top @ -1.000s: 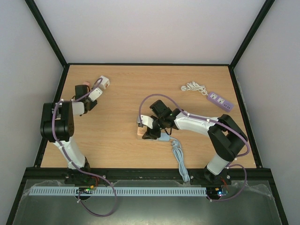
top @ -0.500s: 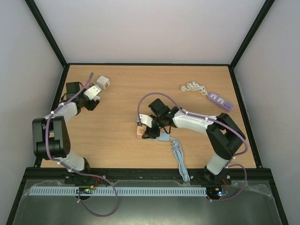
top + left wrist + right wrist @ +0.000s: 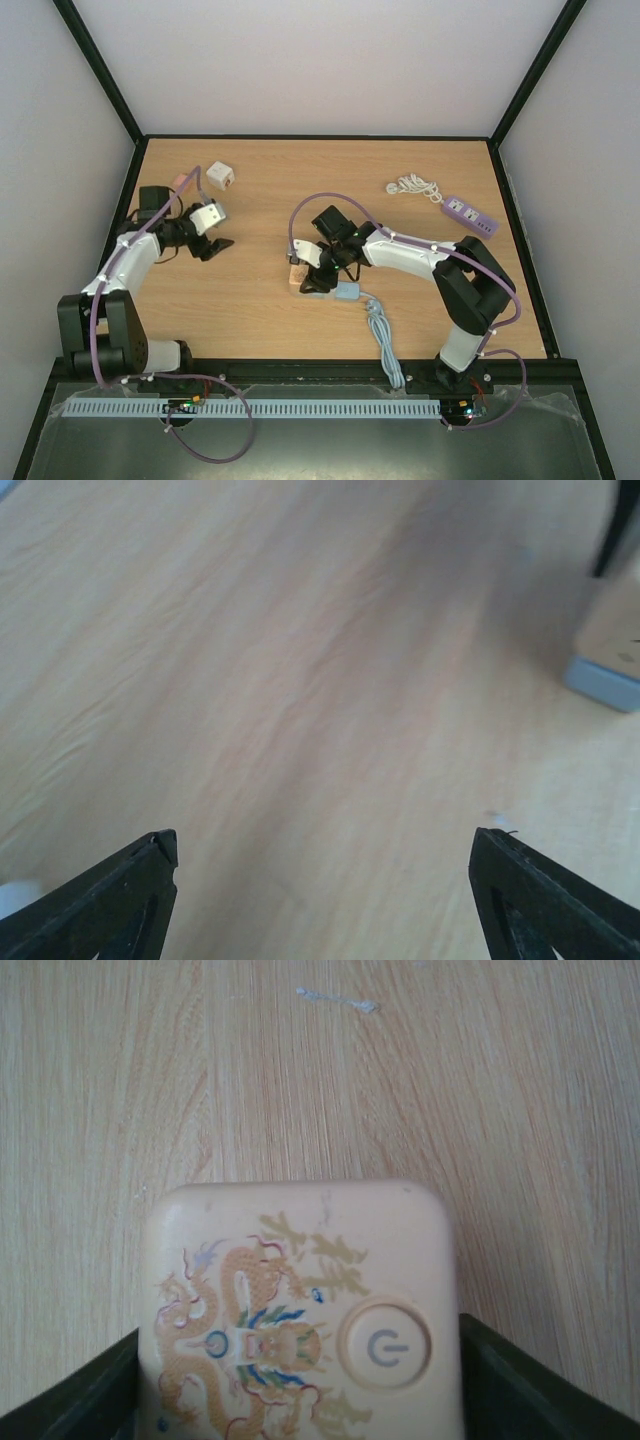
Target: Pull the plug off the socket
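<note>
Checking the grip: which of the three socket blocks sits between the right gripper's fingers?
The cream dragon-print block; black fingers flank it. The purple strip and white cube lie apart, untouched.

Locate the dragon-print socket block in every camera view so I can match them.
Top external: dragon-print socket block at table centre, beside the light blue plug.
Left wrist: probably the tan box at the far right edge; too blurred to confirm.
Right wrist: fills the lower centre, between the right gripper's fingers.
Shared landmark: the wooden table.
</note>
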Robot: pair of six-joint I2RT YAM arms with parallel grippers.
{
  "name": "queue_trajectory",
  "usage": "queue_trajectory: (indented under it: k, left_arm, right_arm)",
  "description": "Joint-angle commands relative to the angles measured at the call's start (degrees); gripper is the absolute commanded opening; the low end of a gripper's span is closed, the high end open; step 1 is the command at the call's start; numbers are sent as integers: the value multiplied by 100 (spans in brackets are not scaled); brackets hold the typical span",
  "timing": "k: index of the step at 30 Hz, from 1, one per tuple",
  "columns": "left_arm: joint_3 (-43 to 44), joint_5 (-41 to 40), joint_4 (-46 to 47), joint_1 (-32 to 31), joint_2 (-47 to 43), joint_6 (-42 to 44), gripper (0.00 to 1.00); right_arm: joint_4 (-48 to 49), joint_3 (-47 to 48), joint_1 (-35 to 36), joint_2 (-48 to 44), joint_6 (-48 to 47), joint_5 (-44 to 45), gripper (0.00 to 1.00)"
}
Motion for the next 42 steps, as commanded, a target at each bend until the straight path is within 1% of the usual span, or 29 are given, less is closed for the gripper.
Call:
queue_trajectory:
  k: [1,2,4,6,7,10,13,16,21,23,24,26,34,38,42]
  left_arm:
    - [-290,373,-338,-364,-235,198,83]
    - [-317,353,-327,-441,-245,180,83]
    - [-337,377,-308,-551,-227,139,83]
    - [-343,364,-288,-653,-180,82,84]
    - [-345,362,-285,-707,-153,61,85]
    - [-327,389,-405,-883,-63,127,90]
    - [-365,492,-348,-1024,-66,101,91]
    - [-410,554,-232,-1225,-95,75,91]
    - [-381,543,-108,-1728,-48,-32,91]
    - [-380,541,-29,-1955,-19,-104,93]
    - [-382,500,22,-2071,13,-120,95]
    - [-381,386,132,-2313,94,-193,99]
    - [-245,207,471,-2963,527,-450,99]
    - [-226,119,657,-3195,684,-549,98]
    - [-201,26,802,-3376,860,-638,97]
  right_arm:
    - [-147,-10,-17,95,32,513,74]
    - [-143,-5,-16,48,32,512,81]
    - [-180,52,-15,-18,27,467,89]
    - [-207,113,-20,-86,26,409,100]
    - [-226,134,-27,-134,19,379,98]
    - [-244,127,-32,-354,-47,282,98]
    - [-300,-30,-116,-624,-145,141,98]
    - [-430,-313,-268,-902,-321,22,98]
    - [-485,-877,-583,-1380,-569,-300,98]
    - [-409,-1067,-722,-1525,-628,-365,98]
    - [-350,-1176,-769,-1570,-641,-383,98]
    - [-245,-1284,-832,-1591,-665,-455,98]
    - [-25,-1415,-845,-1329,-871,-600,99]
    - [-11,-1332,-845,-1207,-944,-707,94]
    - [-52,-1294,-836,-1076,-1061,-806,85]
